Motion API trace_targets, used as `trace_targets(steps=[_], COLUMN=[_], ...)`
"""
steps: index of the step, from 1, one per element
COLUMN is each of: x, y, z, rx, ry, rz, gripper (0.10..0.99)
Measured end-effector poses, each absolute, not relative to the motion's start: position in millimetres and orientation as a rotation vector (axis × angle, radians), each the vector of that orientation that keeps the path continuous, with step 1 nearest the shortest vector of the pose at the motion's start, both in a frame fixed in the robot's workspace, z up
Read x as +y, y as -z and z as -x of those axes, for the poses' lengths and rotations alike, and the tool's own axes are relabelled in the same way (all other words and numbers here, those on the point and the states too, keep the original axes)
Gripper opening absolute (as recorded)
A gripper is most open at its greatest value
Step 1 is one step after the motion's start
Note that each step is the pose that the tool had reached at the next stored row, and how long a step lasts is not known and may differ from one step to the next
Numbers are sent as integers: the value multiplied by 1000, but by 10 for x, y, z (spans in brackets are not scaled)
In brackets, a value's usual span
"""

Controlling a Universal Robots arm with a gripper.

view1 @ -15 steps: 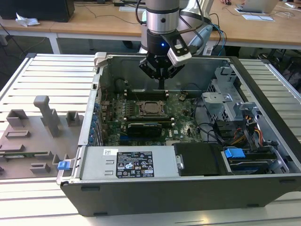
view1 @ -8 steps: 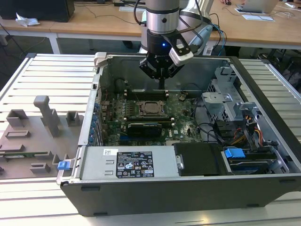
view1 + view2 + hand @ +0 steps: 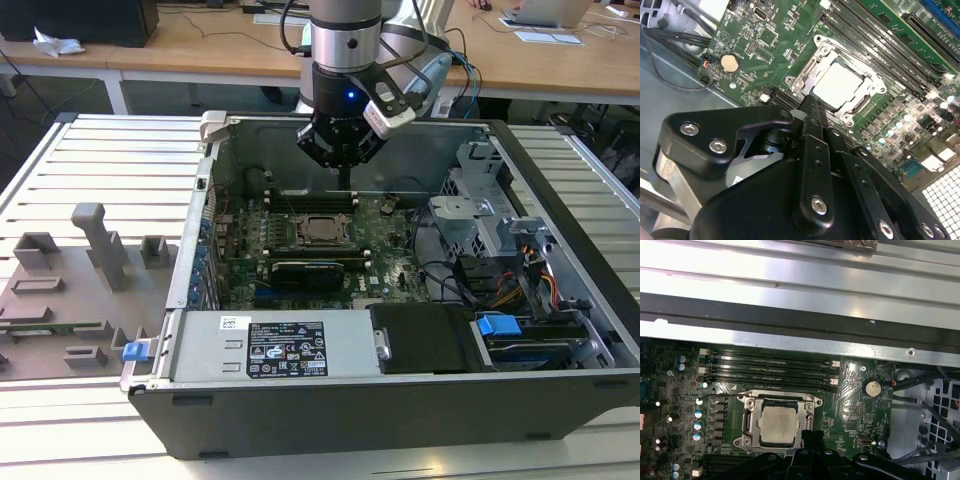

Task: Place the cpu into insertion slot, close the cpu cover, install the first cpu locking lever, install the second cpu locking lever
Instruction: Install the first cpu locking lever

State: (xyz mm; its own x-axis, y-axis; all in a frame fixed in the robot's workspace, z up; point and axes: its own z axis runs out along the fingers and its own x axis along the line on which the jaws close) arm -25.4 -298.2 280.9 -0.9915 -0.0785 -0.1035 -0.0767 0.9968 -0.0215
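The cpu lies flat in the insertion slot on the green motherboard, its pale metal top showing in both wrist views. The cpu cover is down around the chip as a silver frame. A thin wire lever runs along one side of the socket. My gripper hangs over the board just beyond the socket, toward the case's far wall. Its fingers are shut with nothing between them, and the tips stand just off the frame's edge.
Black memory slots run beside the socket and a black card lies on its near side. Case walls enclose the board. A drive cage and cables fill the exterior view's right. Grey fixture blocks stand outside.
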Motion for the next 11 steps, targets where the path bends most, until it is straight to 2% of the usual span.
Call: trace_targets(steps=[11], x=[-2983], y=[-2794], z=[252], rx=[3158], ry=[20], rz=[124], gripper=[106])
